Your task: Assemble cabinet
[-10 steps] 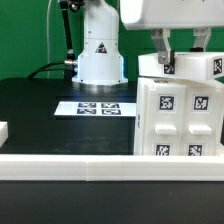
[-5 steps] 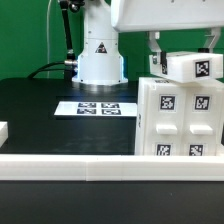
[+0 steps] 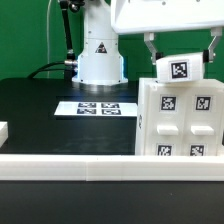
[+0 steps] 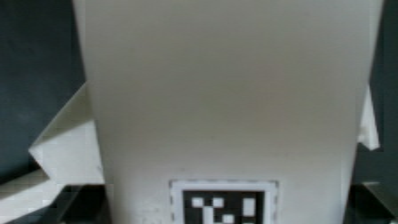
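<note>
Clamping a small white tagged block (image 3: 180,70) between its fingers, the pincer (image 3: 181,62) holds it — apparently just touching — atop the cabinet (image 3: 178,118), which stands at the exterior view's right on the black tabletop (image 3: 40,110), beside the marker board (image 3: 98,108).

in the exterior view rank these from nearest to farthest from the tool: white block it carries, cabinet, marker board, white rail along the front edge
1. White block, between the fingers of the tool, at the exterior view's upper right.
2. Cabinet, directly beneath the block.
3. Marker board, flat on the black table toward the exterior view's left.
4. White rail, along the front edge, lowest in the exterior view.
</note>
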### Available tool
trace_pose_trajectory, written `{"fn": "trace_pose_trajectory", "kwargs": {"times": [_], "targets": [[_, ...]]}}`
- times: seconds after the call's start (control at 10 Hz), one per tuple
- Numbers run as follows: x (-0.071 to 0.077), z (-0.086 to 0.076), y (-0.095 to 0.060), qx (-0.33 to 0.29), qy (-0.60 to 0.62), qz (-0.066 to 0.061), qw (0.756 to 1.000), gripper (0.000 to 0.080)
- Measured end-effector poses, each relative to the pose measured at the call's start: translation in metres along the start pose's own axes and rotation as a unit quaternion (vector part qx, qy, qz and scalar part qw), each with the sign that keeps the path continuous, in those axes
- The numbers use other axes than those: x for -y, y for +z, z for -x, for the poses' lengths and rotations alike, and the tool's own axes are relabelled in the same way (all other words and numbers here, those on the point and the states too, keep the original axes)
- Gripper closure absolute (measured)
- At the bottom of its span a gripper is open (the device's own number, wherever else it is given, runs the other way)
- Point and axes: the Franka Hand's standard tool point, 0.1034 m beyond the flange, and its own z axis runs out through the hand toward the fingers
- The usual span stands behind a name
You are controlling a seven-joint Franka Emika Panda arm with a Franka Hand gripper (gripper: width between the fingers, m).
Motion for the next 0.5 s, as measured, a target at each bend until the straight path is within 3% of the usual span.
{"fn": "trace_pose_trajectory", "kwargs": {"times": [0.5], "targets": [[0.0004,-0.0014,0.0001,0.0,0.189,-0.007,0.982,0.0245]]}}
